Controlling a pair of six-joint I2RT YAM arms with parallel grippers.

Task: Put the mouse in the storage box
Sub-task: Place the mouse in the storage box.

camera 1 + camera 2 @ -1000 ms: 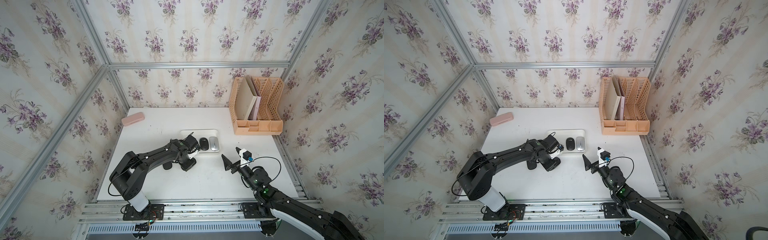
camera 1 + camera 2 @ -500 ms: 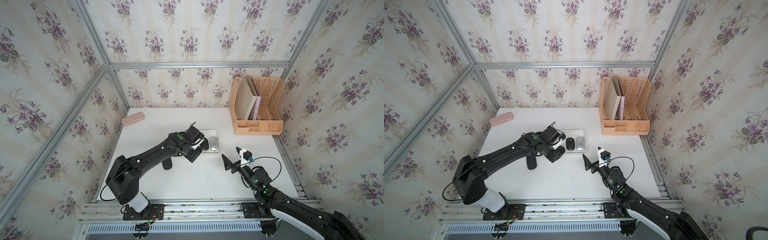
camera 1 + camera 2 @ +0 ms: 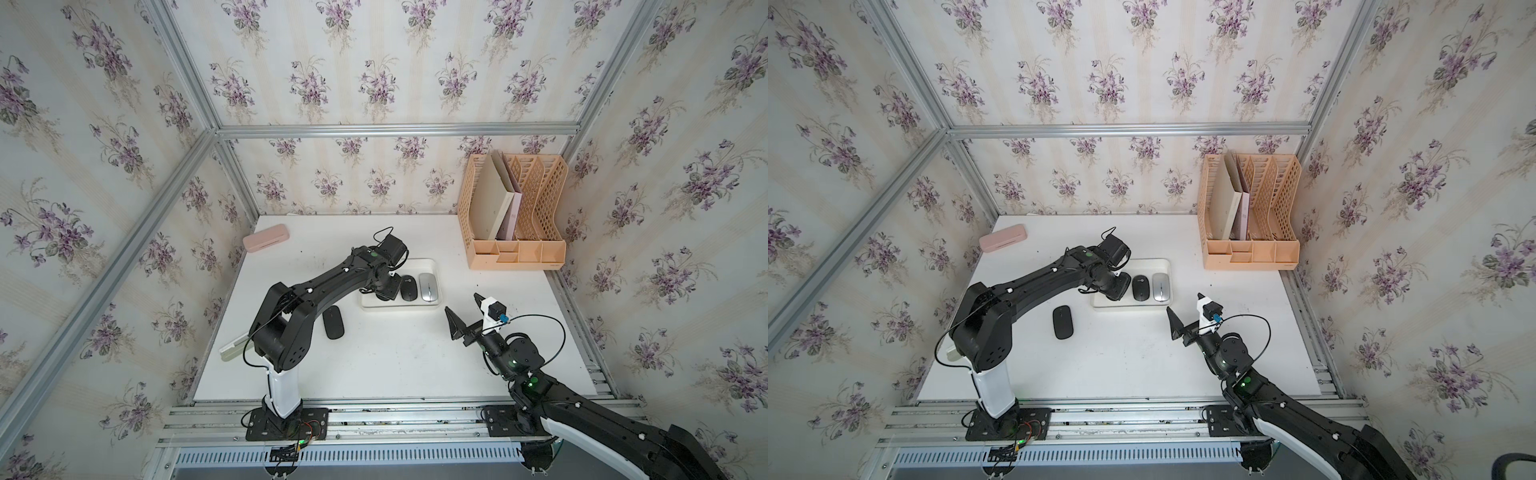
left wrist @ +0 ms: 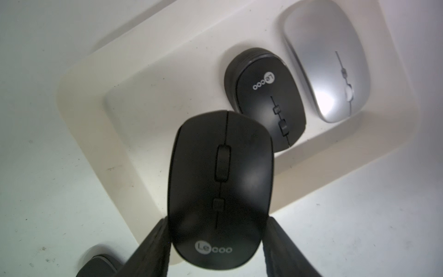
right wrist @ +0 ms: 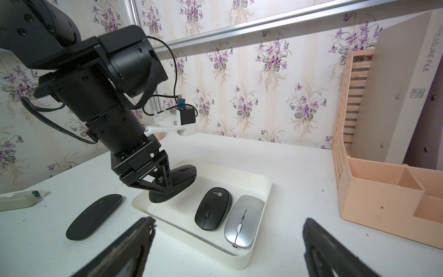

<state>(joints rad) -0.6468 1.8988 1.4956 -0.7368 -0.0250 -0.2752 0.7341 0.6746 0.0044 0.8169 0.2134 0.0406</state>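
Left gripper [image 4: 217, 230] clamped on black mouse [image 4: 220, 177], above storage box [image 4: 79, 96], seemingly not touching. Right gripper [image 3: 464, 307] wide, empty.

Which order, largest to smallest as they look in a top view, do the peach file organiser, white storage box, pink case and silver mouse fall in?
1. peach file organiser
2. white storage box
3. pink case
4. silver mouse

The case lies farther back, so its lead over the mouse is less sure.

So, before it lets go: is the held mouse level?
No, tilted: in the right wrist view the mouse slopes nose-up in the left gripper, over the box.
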